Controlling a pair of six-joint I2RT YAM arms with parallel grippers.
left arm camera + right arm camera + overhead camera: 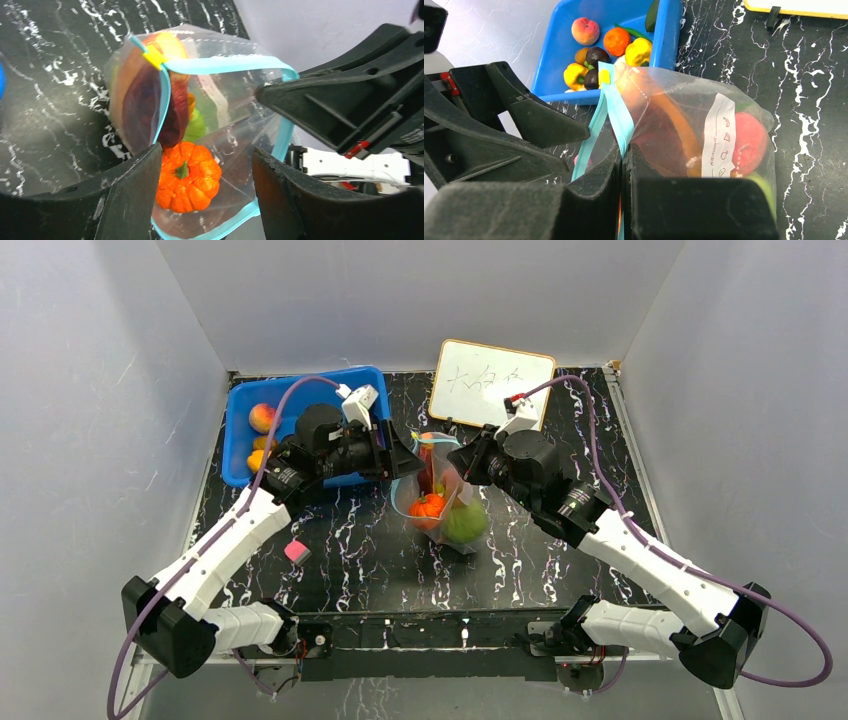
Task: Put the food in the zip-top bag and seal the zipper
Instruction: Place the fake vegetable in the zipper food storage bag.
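The clear zip-top bag (443,502) stands at the table's middle with its mouth partly open. Inside it are an orange pumpkin (187,176), a green round fruit (466,524), a dark-red and orange long slice (145,100) and a red peach (749,142). My right gripper (623,160) is shut on the teal zipper (616,117) at the mouth's edge. My left gripper (205,165) is open, its fingers (135,195) on either side of the bag's open mouth. The zipper (225,64) carries a yellow tab (154,57).
The blue bin (664,35) at the back left holds more food: a peach (585,30), an orange (616,41) and yellow pieces (638,51). A whiteboard (492,383) lies at the back. A small pink cube (297,551) lies front left.
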